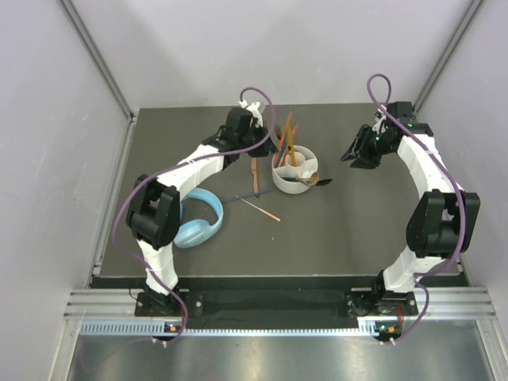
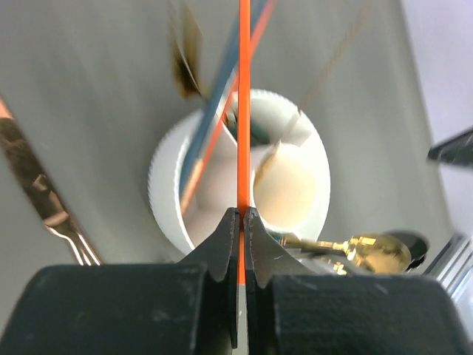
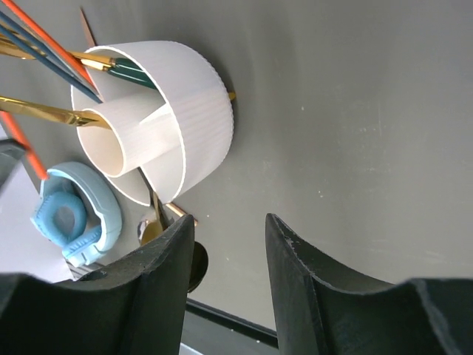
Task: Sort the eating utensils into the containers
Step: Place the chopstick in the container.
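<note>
- Grip: the left gripper (image 2: 242,215) is pressed together on a thin orange chopstick (image 2: 244,111), nipping it at the very fingertips.
- The stick's long axis runs up across the jaws, at an angle to the gripper's own reach.
- The round white ribbed holder (image 2: 164,185), divided inside, lies directly beyond the fingertips. By my reading the coming move is a drop along the stick's axis, not a sideways shift.
- The stick crosses the section where other orange and dark teal chopsticks lean. Whether its far end is already inside, I cannot tell.
- From above, the left gripper sits just beside the holder's left rim. The right gripper (image 3: 229,274) is well apart on the right, part open with nothing between its fingers, so the left arm is plainly the nearer.
- Only the left wrist view shows the pinch and how the stick lines up with the mouth.
- The right wrist view shows the holder's side wall, the chopsticks and gold handles fanning out of it, and the light blue headphones (image 3: 74,214) beyond.
- The top view shows what lies loose on the table: an orange chopstick (image 1: 260,209), a teal chopstick (image 1: 238,197) and a bronze fork (image 1: 254,171) left of the holder. Gold and dark spoons (image 1: 316,181) lie against its right side.
</note>
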